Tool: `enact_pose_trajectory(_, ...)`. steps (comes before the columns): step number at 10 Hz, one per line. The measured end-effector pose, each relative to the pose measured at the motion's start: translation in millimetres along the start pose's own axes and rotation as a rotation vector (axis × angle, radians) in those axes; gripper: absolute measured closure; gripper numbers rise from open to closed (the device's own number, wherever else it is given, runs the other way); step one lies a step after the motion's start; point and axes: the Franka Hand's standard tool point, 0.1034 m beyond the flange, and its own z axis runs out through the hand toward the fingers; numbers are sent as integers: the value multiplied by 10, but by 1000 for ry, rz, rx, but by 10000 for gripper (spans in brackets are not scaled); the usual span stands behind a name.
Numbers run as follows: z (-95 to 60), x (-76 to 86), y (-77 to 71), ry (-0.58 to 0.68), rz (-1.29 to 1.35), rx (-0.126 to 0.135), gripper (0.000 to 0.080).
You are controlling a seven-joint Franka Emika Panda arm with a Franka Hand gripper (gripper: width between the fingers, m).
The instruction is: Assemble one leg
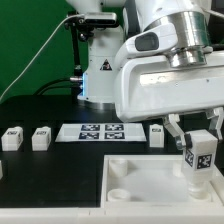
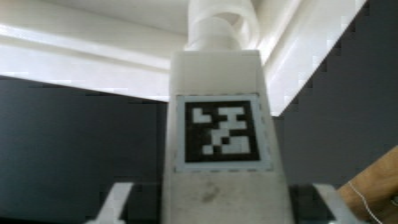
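Note:
My gripper (image 1: 197, 140) is shut on a leg (image 1: 198, 160), a small white post with a black-and-white tag, and holds it upright. The leg's lower end is at the white panel (image 1: 140, 182), close to its corner on the exterior view's right. I cannot tell whether it touches the panel. In the wrist view the leg (image 2: 217, 110) fills the middle between my fingers (image 2: 121, 203), with its narrower round end pointing at the panel (image 2: 80, 55). My gripper (image 2: 217, 208) clamps the leg's end nearest the camera.
Three more legs stand on the dark table: two at the exterior view's left (image 1: 11, 138) (image 1: 40, 137) and one near my gripper (image 1: 157, 135). The marker board (image 1: 100, 131) lies between them. The arm's base (image 1: 100, 75) stands behind.

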Motion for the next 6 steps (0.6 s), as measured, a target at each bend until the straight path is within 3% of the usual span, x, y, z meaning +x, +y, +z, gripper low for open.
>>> enact_pose_trajectory(6, 83, -9, -43, 6, -4, 4, 505)
